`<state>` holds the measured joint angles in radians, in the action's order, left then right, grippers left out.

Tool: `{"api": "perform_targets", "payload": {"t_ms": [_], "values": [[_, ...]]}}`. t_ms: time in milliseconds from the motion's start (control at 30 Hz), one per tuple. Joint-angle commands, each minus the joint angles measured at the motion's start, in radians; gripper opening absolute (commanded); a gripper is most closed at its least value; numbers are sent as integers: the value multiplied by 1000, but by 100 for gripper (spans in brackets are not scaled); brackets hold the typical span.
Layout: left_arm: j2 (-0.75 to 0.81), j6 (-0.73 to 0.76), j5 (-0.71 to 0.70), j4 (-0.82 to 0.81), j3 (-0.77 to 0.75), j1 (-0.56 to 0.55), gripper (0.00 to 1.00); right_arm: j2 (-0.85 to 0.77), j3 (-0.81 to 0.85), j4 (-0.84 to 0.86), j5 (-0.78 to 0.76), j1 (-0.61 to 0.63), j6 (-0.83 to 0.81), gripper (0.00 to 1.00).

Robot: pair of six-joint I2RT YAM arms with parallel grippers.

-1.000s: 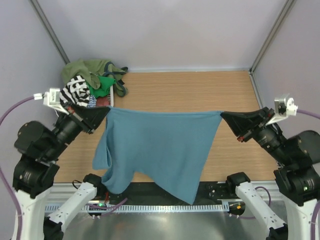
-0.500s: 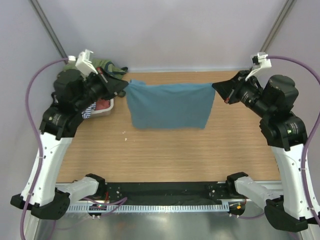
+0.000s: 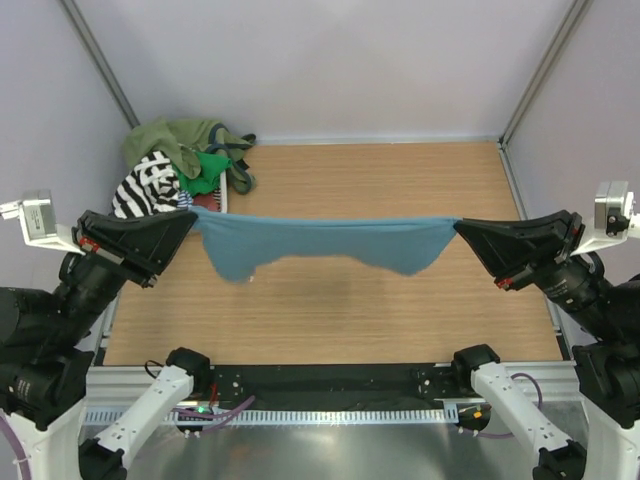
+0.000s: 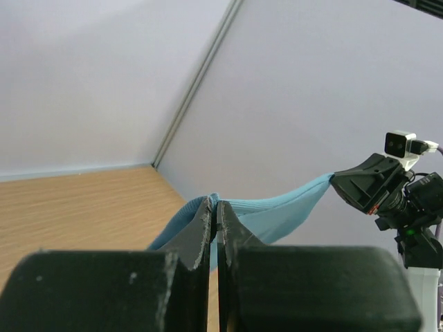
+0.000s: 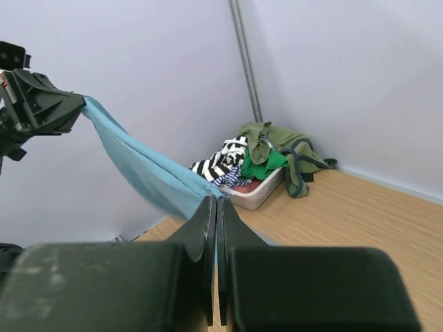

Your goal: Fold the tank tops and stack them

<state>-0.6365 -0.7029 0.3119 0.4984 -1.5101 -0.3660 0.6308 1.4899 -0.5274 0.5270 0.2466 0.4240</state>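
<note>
The teal-blue tank top (image 3: 320, 240) hangs stretched in the air between both grippers, above the wooden table (image 3: 400, 310). My left gripper (image 3: 190, 216) is shut on its left corner; the cloth (image 4: 277, 214) shows past the pinched tips (image 4: 214, 202). My right gripper (image 3: 460, 228) is shut on its right corner, with cloth (image 5: 149, 173) running off from the tips (image 5: 216, 199). The black-and-white striped top (image 3: 150, 185) lies in a heap with olive and green tops (image 3: 185, 145) at the back left.
A white basket (image 5: 259, 194) holds the heap in the back left corner. Grey walls and metal corner posts (image 3: 545, 65) close in the table. A black rail (image 3: 330, 385) runs along the near edge.
Both arms have swung back toward the near edge and lifted. The teal top, held near the back of the table half a second ago, is now pulled flat and taut, edge-on to the camera.
</note>
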Motion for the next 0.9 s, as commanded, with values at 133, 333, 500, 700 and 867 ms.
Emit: {"api": "perform_targets", "payload": {"t_ms": [133, 333, 500, 700, 867], "values": [[-81, -35, 36, -73, 51, 4, 0, 72, 21, -80, -73, -3, -23, 1], [-270, -73, 43, -115, 187, 4, 0, 253, -89, -169, -264, -1, -50, 1], [-429, -124, -77, -200, 405, 6, 0, 388, -331, -25, -389, -3, -5, 1], [-725, -168, -160, -472, 601, 4, 0, 599, -528, 236, -438, -12, 68, 1], [-1009, -152, -181, -544, 455, 4, 0, 814, -427, 316, -473, -26, 65, 1]]}}
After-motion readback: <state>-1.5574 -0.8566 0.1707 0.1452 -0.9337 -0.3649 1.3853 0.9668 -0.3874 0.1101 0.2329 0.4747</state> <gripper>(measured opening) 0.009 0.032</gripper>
